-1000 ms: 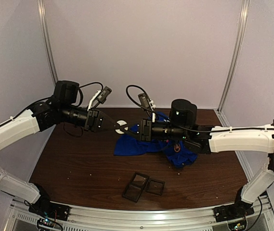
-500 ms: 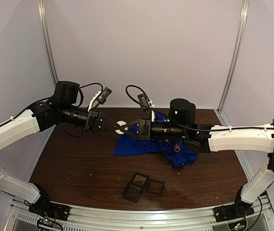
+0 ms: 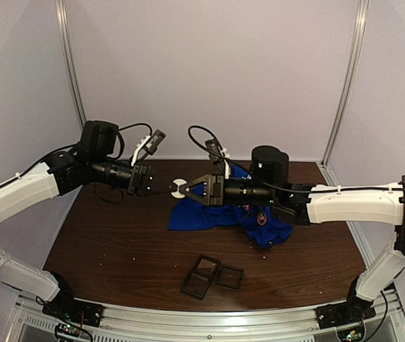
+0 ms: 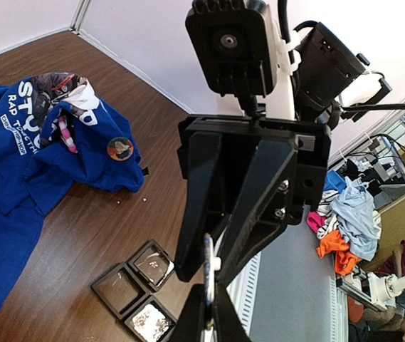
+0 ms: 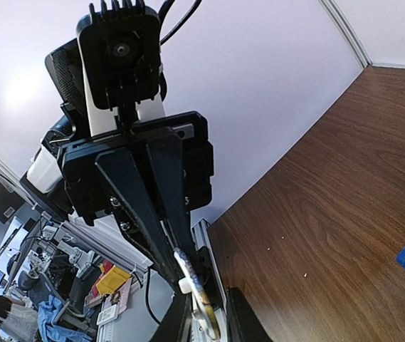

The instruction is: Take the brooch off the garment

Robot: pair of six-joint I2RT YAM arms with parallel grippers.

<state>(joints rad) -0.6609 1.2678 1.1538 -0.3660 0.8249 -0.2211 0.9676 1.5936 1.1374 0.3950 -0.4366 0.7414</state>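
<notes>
The brooch (image 3: pixel 179 187) is a small round disc with a white clasp, held in the air between the two arms, left of the shirt. My left gripper (image 3: pixel 172 188) is shut on it; in the left wrist view (image 4: pixel 209 317) the brooch (image 4: pixel 208 274) shows edge-on between my fingers. My right gripper (image 3: pixel 187 189) faces it, jaws spread open on either side of the disc; in the right wrist view (image 5: pixel 209 320) the brooch (image 5: pixel 196 288) sits in the gap. The royal-blue T-shirt (image 3: pixel 202 214) lies crumpled on the table under the right arm, and it also shows in the left wrist view (image 4: pixel 17 164).
A round badge (image 4: pixel 120 148) sits on a fold of the shirt. Three small black display boxes (image 3: pixel 213 274) lie near the table's front, also in the left wrist view (image 4: pixel 134 288). White walls close in the back and sides.
My right gripper has opened from nearly shut to a wide V around the brooch. The left gripper and the brooch have stayed in place.
</notes>
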